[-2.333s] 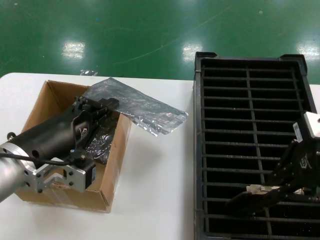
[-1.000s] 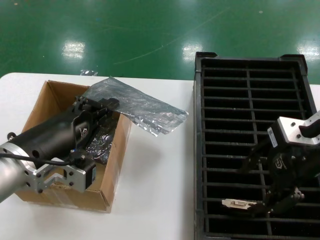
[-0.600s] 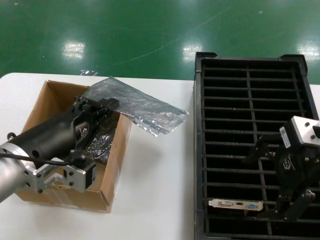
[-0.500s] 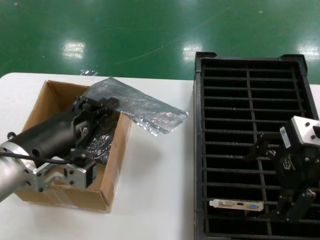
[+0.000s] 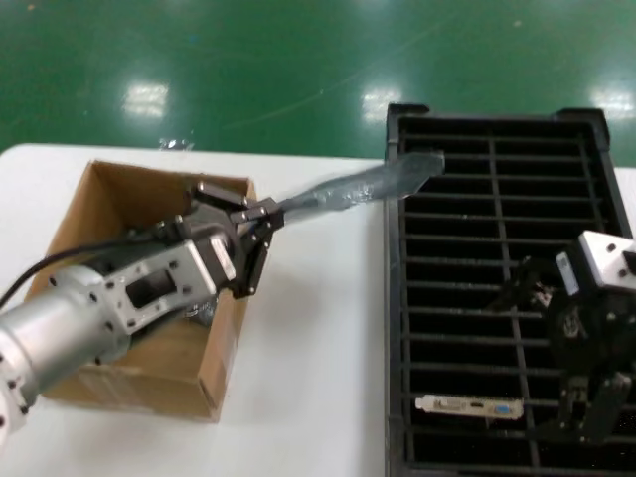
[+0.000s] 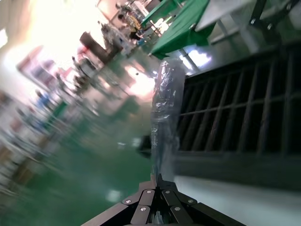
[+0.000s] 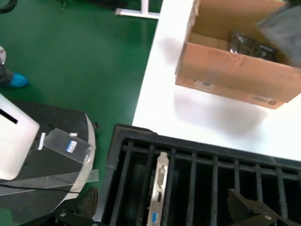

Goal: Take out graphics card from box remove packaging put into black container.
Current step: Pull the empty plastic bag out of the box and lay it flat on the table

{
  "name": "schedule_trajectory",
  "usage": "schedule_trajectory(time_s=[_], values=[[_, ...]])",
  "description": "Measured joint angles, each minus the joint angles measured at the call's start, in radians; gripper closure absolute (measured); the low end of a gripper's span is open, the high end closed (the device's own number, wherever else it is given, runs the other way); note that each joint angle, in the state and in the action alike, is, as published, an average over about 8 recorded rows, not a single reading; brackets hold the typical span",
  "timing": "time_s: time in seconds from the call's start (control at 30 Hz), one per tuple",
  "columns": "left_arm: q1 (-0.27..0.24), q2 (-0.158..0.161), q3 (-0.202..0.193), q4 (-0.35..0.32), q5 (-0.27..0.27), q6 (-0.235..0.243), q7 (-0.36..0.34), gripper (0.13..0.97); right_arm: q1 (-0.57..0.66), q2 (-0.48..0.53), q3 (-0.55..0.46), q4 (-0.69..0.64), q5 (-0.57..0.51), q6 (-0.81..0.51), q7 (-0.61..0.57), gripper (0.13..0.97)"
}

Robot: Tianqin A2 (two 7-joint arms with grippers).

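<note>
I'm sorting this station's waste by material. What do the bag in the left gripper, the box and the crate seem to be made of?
The packaging, pinched in the left gripper: thin translucent plastic film, shiny and crinkled. The box: brown corrugated cardboard, matte, with what looks like clear tape on its side. The black container: probably moulded rigid plastic, matte black with thin ribs.

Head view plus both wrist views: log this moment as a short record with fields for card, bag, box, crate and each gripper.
graphics card: standing in a near slot of the black container, silver bracket up, released
packaging: empty, lifted off the table, stretched toward the crate's far corner
box: on the white table, glossy bagged boards inside
left gripper: shut on the packaging's end, above the box's edge
right gripper: open, above the crate near the card
</note>
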Motion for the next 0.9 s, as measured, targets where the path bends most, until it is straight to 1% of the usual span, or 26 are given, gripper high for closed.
schedule_trajectory(time_s=[0.1, 0.17, 0.23, 0.3, 0.37, 0.47, 0.6, 0.73, 0.9], values=[[-0.008, 0.117, -0.051, 0.011, 0.078, 0.116, -0.119, 0.959, 0.0, 0.0, -0.001, 0.0, 0.0, 0.0, 0.0, 0.159], [-0.01, 0.193, -0.076, 0.017, 0.153, 0.192, -0.206, 0.959, 0.001, 0.0, -0.001, 0.0, 0.001, 0.001, 0.0, 0.143], [-0.009, 0.258, -0.089, 0.023, 0.237, 0.257, -0.295, 0.959, 0.001, 0.001, -0.001, 0.0, 0.001, 0.001, 0.0, 0.135], [-0.004, 0.306, -0.09, 0.029, 0.323, 0.305, -0.386, 0.959, 0.001, 0.001, -0.002, 0.0, 0.001, 0.001, 0.0, 0.134], [0.001, 0.338, -0.08, 0.036, 0.405, 0.336, -0.475, 0.959, 0.001, 0.001, -0.002, 0.0, 0.001, 0.001, 0.0, 0.132], [0.003, 0.364, -0.055, 0.05, 0.505, 0.354, -0.591, 0.959, 0.001, 0.001, -0.002, 0.0, 0.001, 0.001, 0.0, 0.13], [-0.012, 0.378, -0.011, 0.079, 0.597, 0.341, -0.712, 0.959, 0.001, 0.001, -0.003, 0.0, 0.002, 0.002, 0.0, 0.129], [-0.04, 0.383, 0.035, 0.116, 0.652, 0.307, -0.793, 0.959, 0.002, 0.001, -0.003, 0.0, 0.002, 0.002, 0.0, 0.129], [-0.079, 0.385, 0.082, 0.161, 0.681, 0.265, -0.847, 0.945, 0.002, 0.001, -0.003, 0.0, 0.002, 0.002, 0.0, 0.129]])
